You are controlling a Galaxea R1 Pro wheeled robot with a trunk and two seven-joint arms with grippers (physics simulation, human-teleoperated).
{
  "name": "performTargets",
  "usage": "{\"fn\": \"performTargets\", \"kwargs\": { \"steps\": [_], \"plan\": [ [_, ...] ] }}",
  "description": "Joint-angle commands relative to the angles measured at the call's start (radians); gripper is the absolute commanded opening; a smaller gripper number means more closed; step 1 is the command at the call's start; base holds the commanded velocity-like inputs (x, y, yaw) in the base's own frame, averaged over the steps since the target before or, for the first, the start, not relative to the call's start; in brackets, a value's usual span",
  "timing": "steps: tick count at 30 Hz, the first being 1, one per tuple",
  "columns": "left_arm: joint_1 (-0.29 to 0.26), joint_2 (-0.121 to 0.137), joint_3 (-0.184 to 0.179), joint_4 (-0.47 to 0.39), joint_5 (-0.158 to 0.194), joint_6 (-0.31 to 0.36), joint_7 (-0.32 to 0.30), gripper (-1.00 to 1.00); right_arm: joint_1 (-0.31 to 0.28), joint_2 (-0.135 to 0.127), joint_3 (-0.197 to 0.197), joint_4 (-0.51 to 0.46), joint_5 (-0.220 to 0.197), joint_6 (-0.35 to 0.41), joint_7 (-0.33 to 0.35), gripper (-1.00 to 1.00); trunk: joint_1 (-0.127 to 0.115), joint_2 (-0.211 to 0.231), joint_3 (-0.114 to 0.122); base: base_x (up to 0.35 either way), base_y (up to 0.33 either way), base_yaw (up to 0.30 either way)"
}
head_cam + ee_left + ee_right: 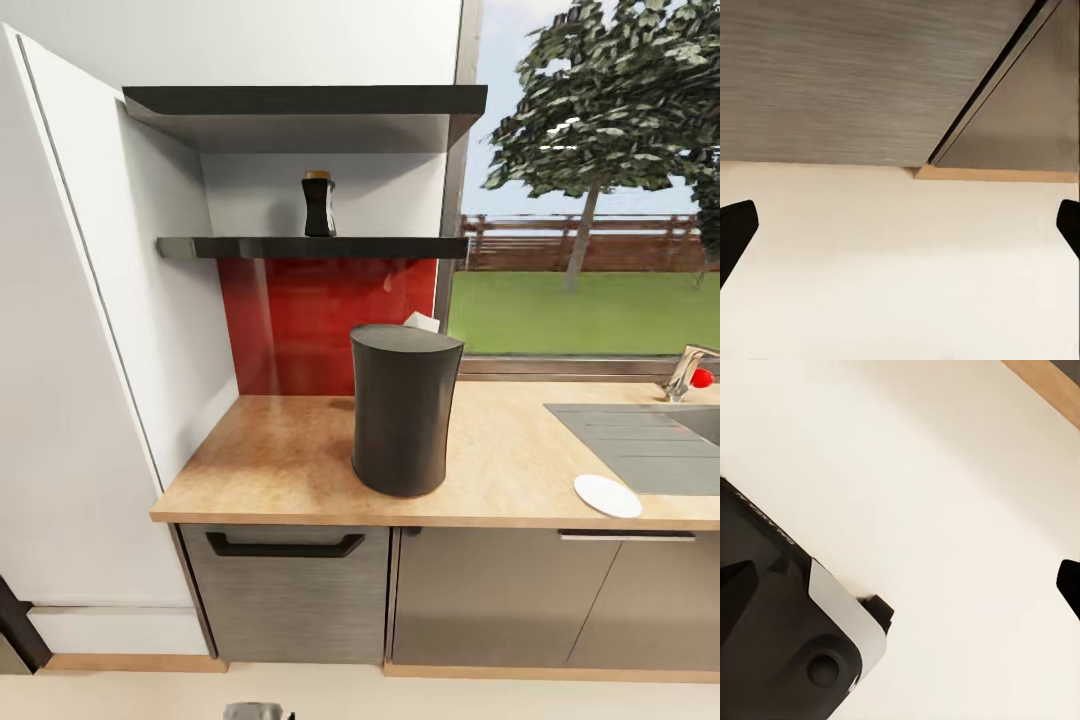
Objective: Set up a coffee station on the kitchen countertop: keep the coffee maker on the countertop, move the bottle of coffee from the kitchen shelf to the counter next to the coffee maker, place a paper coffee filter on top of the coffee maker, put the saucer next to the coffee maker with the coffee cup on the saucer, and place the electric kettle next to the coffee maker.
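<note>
- Floor point(900, 262), pale cream, lies under both arms; the left gripper point(900, 225) hangs above it with its two dark fingertips point(735, 232) spread wide and nothing between them, in front of the grey cabinet fronts point(832, 75).
- The right gripper point(904, 585) is also spread wide over the same floor and holds nothing; beside it is the black robot base point(772, 645) with a grey corner plate.
- The kitchen countertop point(290, 460) carries the coffee maker point(403, 408), which stands upright near the front edge.
- The saucer point(607, 495) lies flat to the right of the coffee maker, well apart from it, at the front edge and just beside the grey sink point(640, 440).
- A small white corner, probably the paper coffee filter point(421, 320), shows just behind the top of the coffee maker; I cannot tell if it touches.
- The bottle of coffee point(318, 204) stands upright on the kitchen shelf point(310, 246), above and behind the coffee maker, over the red back panel point(320, 320).
- Behind the coffee maker to the right, a window point(590, 200) shows grass and a tree.
</note>
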Motion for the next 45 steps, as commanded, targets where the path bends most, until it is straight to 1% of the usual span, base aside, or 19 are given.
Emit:
{"fn": "performTargets", "kwargs": {
  "steps": [1,5,8,12,15,18,19,21,25,28,29,30,31,32,35,37,40,44,45],
  "plan": [
    [0.000,-0.017,-0.006,-0.044,0.002,0.045,-0.006,1.00,-0.001,0.001,0.008,0.003,-0.011,-0.006,0.005,1.00,0.000,-0.001,-0.002,0.000,0.000,0.000],
    [0.000,-0.081,-0.111,-0.344,0.003,0.341,-0.005,1.00,-0.001,-0.001,0.008,0.003,-0.009,-0.007,0.005,1.00,0.000,-0.001,-0.002,0.000,0.000,0.000],
    [-0.001,-0.096,-0.149,-0.439,0.005,0.444,-0.013,1.00,-0.001,-0.001,0.008,0.003,-0.009,-0.007,0.005,1.00,0.000,-0.001,-0.002,0.000,0.000,0.000],
    [-0.038,-0.096,-0.202,-0.496,0.007,0.591,-0.151,1.00,-0.001,-0.002,0.008,0.003,-0.009,-0.007,0.005,1.00,0.000,-0.001,-0.002,0.000,0.000,0.000],
    [-0.159,-0.096,-0.220,-0.529,0.040,0.701,-0.348,1.00,-0.001,-0.001,0.008,0.003,-0.009,-0.007,0.004,1.00,0.000,-0.001,-0.002,0.000,0.000,0.000],
    [-0.367,-0.096,-0.234,-0.542,0.215,0.811,-0.425,1.00,-0.001,-0.001,0.008,0.003,-0.009,-0.007,0.003,1.00,0.000,-0.001,-0.002,0.000,0.000,0.000],
    [-0.407,-0.096,-0.236,-0.544,0.250,0.825,-0.433,1.00,-0.001,-0.001,0.008,0.003,-0.009,-0.007,0.003,1.00,0.000,-0.001,-0.002,0.000,0.000,0.000],
    [-0.626,-0.096,-0.242,-0.548,0.417,0.908,-0.454,1.00,-0.001,0.000,0.008,0.003,-0.009,-0.008,0.003,1.00,0.000,-0.001,-0.002,0.000,0.000,0.000],
    [-0.816,-0.096,-0.244,-0.546,0.485,0.979,-0.458,1.00,-0.001,0.000,0.009,0.003,-0.009,-0.009,0.003,1.00,0.000,-0.001,-0.002,0.000,0.000,0.000],
    [-1.066,-0.096,-0.244,-0.528,0.536,1.012,-0.457,1.00,-0.001,-0.001,0.008,0.003,-0.009,-0.009,0.002,1.00,0.000,-0.001,-0.002,0.000,0.000,0.000],
    [-1.102,-0.096,-0.244,-0.518,0.540,1.014,-0.457,1.00,-0.001,0.000,0.008,0.003,-0.009,-0.009,0.000,1.00,0.000,-0.001,-0.002,0.000,0.000,0.000],
    [-1.346,-0.096,-0.244,-0.387,0.551,1.019,-0.455,1.00,-0.001,0.000,0.009,0.003,-0.009,-0.009,-0.032,1.00,0.000,-0.001,-0.002,0.000,0.000,0.000],
    [-1.394,-0.096,-0.243,-0.356,0.552,1.019,-0.454,1.00,0.000,0.000,0.009,0.003,-0.009,-0.008,-0.037,1.00,0.000,-0.001,-0.002,0.000,0.000,0.000],
    [-1.485,-0.096,-0.243,-0.296,0.553,1.019,-0.447,1.00,0.000,0.000,0.009,0.003,-0.010,-0.008,-0.045,1.00,0.000,-0.001,-0.002,0.000,0.000,0.000],
    [-1.620,-0.096,-0.242,-0.208,0.554,1.019,-0.389,1.00,0.000,0.000,0.009,0.003,-0.010,-0.008,-0.053,1.00,0.000,-0.001,-0.002,0.000,0.000,0.000],
    [-1.701,-0.096,-0.240,-0.171,0.554,1.018,-0.272,1.00,-0.001,0.000,0.009,0.003,-0.011,-0.007,-0.056,1.00,0.000,-0.001,-0.002,0.000,0.000,0.000],
    [-1.769,-0.096,-0.239,-0.156,0.555,1.018,-0.128,1.00,-0.001,0.000,0.009,0.003,-0.010,-0.007,-0.057,1.00,0.000,-0.001,-0.002,0.000,0.000,0.000],
    [-1.817,-0.096,-0.250,-0.151,0.549,1.017,0.198,1.00,0.000,0.001,0.009,0.003,-0.011,-0.007,-0.058,1.00,0.000,-0.001,-0.002,0.000,0.000,0.000],
    [-1.819,-0.096,-0.258,-0.150,0.548,1.017,0.241,1.00,0.000,0.001,0.009,0.003,-0.011,-0.007,-0.058,1.00,0.000,-0.001,-0.002,0.000,0.000,0.000]
  ]
}}
